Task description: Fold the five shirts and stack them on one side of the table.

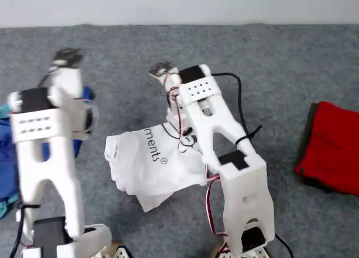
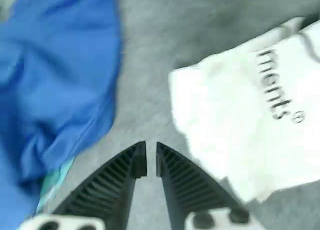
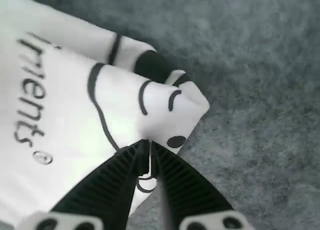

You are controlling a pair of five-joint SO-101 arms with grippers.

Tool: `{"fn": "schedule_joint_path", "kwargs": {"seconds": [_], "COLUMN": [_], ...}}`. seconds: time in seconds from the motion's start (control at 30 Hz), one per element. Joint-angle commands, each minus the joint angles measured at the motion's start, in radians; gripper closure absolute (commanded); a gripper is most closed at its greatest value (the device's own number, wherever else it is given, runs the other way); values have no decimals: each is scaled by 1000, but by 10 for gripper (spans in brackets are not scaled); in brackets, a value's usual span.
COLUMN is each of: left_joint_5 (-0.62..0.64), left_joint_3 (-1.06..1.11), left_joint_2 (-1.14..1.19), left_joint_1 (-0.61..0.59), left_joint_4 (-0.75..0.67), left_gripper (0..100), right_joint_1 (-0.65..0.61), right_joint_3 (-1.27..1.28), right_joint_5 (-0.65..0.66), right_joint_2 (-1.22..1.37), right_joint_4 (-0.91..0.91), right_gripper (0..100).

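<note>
White shirt (image 1: pixel 148 162) lies crumpled mid-table on grey table (image 1: pixel 269 61), in front of both arm bases, dark print facing up. Right gripper (image 3: pixel 150 145) is closed, pinching a fold at the shirt's printed edge; the arm stands over the shirt's right side. Left gripper (image 2: pixel 151 152) hangs above bare table between blue shirt (image 2: pixel 55 75) and the white one, fingers nearly together, holding nothing. Blue shirt bunched at left edge. Red shirt (image 1: pixel 331 146) folded at right edge, on a dark layer (image 1: pixel 307 129).
</note>
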Motion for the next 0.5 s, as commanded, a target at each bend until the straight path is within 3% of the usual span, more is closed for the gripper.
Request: {"fn": "schedule_joint_path", "kwargs": {"seconds": [0.0,0.23,0.47], "left_joint_5": [48,249,411], "left_joint_3": [-35,-50,-217], "left_joint_2": [0,212,393], "left_joint_1": [123,227,301], "left_joint_4": [-87,-138,-86], "left_gripper": [951,901,902], "right_joint_1": [53,64,65], "right_joint_3": [-63,-95,-95], "right_joint_5": [-14,-20,-227], "right_joint_2": [16,-18,-33], "right_joint_4": [21,64,64], "right_gripper": [988,988,988]}}
